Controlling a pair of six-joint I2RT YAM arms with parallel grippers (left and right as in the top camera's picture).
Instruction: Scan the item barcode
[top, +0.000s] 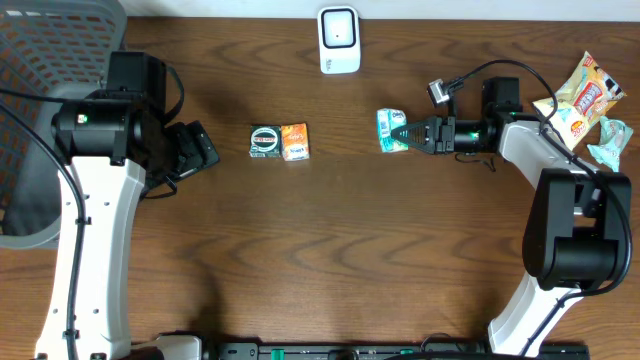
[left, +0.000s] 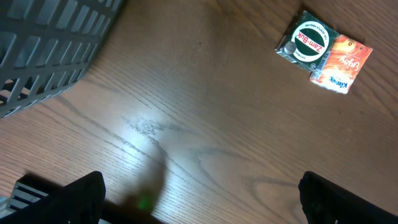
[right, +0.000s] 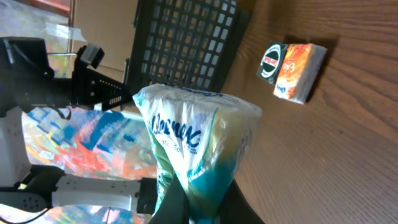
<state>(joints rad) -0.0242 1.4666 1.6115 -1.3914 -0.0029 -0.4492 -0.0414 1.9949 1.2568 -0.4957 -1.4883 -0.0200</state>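
My right gripper is shut on the bottom end of a white and teal plastic packet, held right of the table's middle. In the right wrist view the packet stands up out of the gripper, with blue lettering facing the camera. A white barcode scanner stands at the far edge, apart from the packet. No barcode shows on the packet. My left gripper hovers at the left, open and holding nothing; its dark fingertips sit wide apart over bare wood.
A green Zam-Buk box and an orange box lie side by side mid-table, also seen as green box and orange box. A grey mesh basket fills the far left. Snack packets lie far right.
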